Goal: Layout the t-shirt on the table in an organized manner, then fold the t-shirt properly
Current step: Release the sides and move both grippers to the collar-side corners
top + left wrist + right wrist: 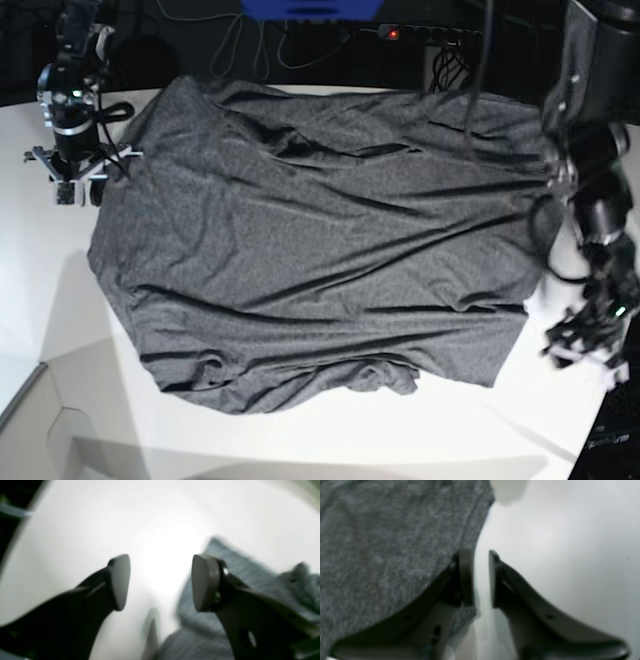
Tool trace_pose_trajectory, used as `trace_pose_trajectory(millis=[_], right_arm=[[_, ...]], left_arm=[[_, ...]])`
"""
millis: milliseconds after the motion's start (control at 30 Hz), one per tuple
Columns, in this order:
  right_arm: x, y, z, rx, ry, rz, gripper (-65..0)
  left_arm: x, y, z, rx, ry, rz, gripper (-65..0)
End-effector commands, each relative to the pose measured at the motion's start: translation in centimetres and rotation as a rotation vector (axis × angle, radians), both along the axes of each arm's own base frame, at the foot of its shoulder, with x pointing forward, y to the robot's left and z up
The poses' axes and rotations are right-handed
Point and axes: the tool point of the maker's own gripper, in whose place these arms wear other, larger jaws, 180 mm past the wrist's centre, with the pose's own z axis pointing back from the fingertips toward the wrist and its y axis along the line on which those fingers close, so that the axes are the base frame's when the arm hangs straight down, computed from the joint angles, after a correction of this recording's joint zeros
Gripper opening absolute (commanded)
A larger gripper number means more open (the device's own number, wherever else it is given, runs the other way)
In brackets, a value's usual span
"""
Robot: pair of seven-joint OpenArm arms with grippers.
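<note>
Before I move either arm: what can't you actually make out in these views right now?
- Left pincer: left wrist view blurred; only its wide gap is clear.
- T-shirt sleeves and neckline: base view, lost in wrinkles and bunched fabric.
- Right pincer: base view too small; whether cloth touches it is unclear.

T-shirt [320, 250] heathered knit cloth; table [40, 290] smooth white.

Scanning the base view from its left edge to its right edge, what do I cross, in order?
Right gripper at the shirt's left edge → the t-shirt spread across the middle of the table → left gripper beyond the shirt's right edge.
</note>
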Motion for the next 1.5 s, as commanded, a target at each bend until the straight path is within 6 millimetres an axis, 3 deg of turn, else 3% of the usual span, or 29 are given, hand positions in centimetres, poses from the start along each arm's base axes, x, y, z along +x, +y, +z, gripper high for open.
trace_pose_trajectory(millis=[0,67,200,300,467,700,900,1067,1233,1467], right_arm=[[0.6,-0.5,2.1,-0.018,-0.070,-0.002,-45.8],[-0.1,-1.7,3.1,-0.035,-0.090,-0.043,-42.3],[-1.7,-2.2,5.0,-0.051,-0.130,-0.091,-36.0],[-3.2,-2.0,5.7,-0.068,-0.124,-0.094,-31.0],[-5.7,-0.4,5.5,-0.058,-0.089,-0.088,-29.2],[-7.2,-0.1,4.6,-0.048,-0.050,-0.094,-29.1],[-7.5,0.0,4.5,-0.043,-0.045,-0.098,-29.1],[-8.1,0.8,3.9,-0.020,-0.030,-0.093,-29.1],[-8.1,3.6,3.0,0.052,-0.003,0.010,-29.4],[-8.9,4.0,2.6,0.067,0.014,-0.002,-29.4]], left_arm=[[0.5,0.0,3.2,0.017,-0.086,-0.029,-27.5],[-2.1,-0.8,4.1,0.048,-0.085,-0.083,-27.5],[-8.1,-3.6,5.0,0.135,-0.042,-0.181,-27.5],[-13.5,-4.9,4.0,0.164,0.015,-0.190,-27.5],[-21.8,-2.4,2.3,0.203,0.110,-0.040,-27.5],[-28.7,-2.1,-1.8,0.192,0.289,-0.027,-27.5],[-32.1,-2.9,-4.9,0.139,0.385,-0.026,-27.5],[-33.5,-4.8,-8.4,0.089,0.469,-0.164,-27.6],[-32.9,-5.0,-8.6,0.080,0.462,-0.176,-27.7],[-31.8,-5.0,-8.2,0.082,0.435,-0.178,-27.9]])
